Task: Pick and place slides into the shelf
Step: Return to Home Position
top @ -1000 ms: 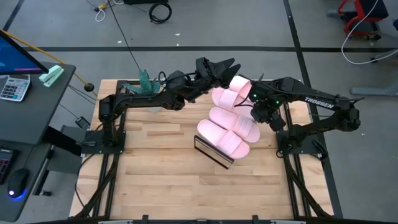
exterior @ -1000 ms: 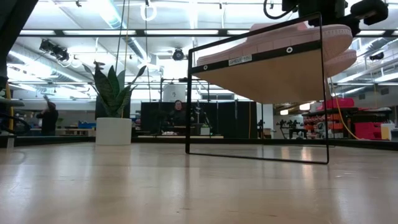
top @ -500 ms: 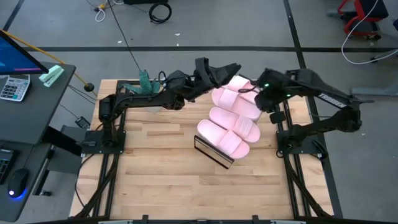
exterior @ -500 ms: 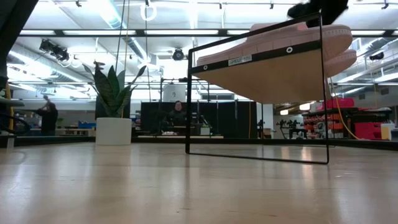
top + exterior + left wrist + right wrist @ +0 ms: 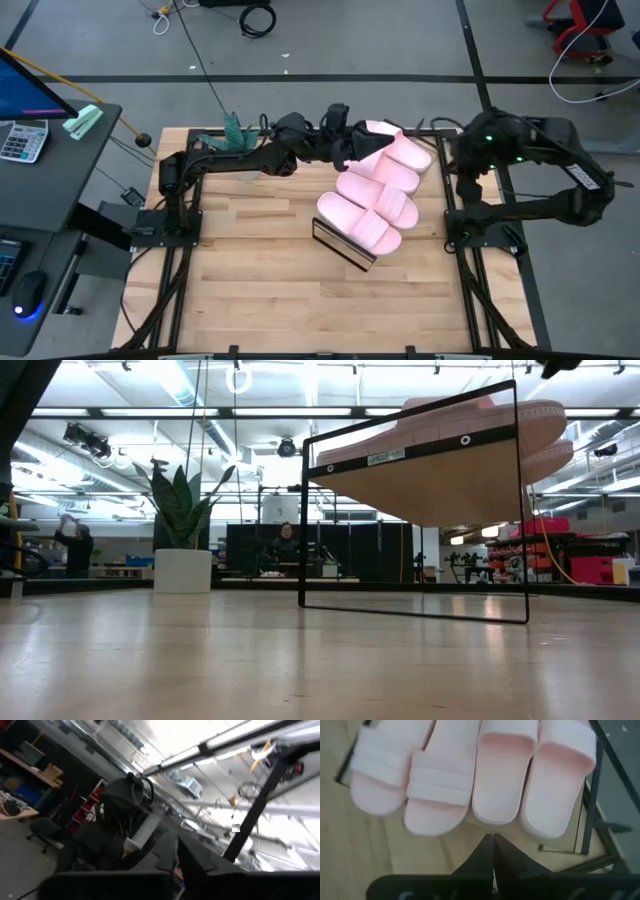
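Several pale pink slides (image 5: 375, 195) lie side by side on the slanted wooden shelf (image 5: 345, 250), soles down on its board. The right wrist view shows them in a row (image 5: 470, 775) inside the shelf's black frame (image 5: 592, 810). In the low view they top the shelf (image 5: 440, 480). My left gripper (image 5: 348, 135) hovers by the far slide (image 5: 400, 155), tipped upward and shut; I see no contact. My right gripper (image 5: 492, 842) is shut and empty, high above the shelf's right side, pointing down.
A small green object (image 5: 235, 130) stands at the table's far left corner. A desk with a calculator (image 5: 22, 140) lies beyond the left edge. Bare wooden tabletop (image 5: 260, 290) spreads over the near half. People (image 5: 75, 545) show behind the table.
My right gripper has risen, drawn back toward the table's right edge, rolled and shut. My left gripper has rolled in place beside the far slide and shut. The far slide has settled lower and flatter in line with the others.
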Controlling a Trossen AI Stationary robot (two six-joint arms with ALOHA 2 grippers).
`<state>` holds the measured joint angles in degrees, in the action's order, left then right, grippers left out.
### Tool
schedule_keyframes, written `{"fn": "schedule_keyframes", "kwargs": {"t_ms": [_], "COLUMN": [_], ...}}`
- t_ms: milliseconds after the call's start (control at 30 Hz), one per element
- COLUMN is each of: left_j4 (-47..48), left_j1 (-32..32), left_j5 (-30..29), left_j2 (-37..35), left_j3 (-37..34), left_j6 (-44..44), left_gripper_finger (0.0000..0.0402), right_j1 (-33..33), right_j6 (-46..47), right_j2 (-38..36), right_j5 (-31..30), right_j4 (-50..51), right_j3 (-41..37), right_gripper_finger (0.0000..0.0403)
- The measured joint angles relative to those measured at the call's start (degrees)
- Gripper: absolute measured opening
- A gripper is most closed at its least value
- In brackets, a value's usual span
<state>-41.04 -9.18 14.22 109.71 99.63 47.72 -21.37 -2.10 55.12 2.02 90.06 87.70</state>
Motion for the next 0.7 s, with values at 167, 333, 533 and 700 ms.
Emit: {"fn": "schedule_keyframes", "kwargs": {"t_ms": [167,333,533,700], "left_j4": [4.75,16.47,30.24,42.01], "left_j1": [0.09,0.47,-0.19,-0.4], "left_j5": [6.1,9.77,7.67,0.5], "left_j2": [0.02,0.01,0.02,0.07], "left_j3": [0.02,0.02,0.0,1.24], "left_j6": [-9.25,-16.19,-20.07,-24.35], "left_gripper_finger": [0.0012,0.0006,0.0004,0.0003], "right_j1": [0.0,0.0,0.0,0.0], "right_j6": [5.11,6.83,6.77,6.42], "right_j2": [-3.07,-5.75,-8.09,-8.82], "right_j5": [0.02,0.26,0.26,0.24], "right_j4": [0.0,-0.07,-0.07,-0.16], "right_j3": [0.0,0.0,0.0,0.0], "right_gripper_finger": [0.0003,0.0003,0.0002,0.0002]}}
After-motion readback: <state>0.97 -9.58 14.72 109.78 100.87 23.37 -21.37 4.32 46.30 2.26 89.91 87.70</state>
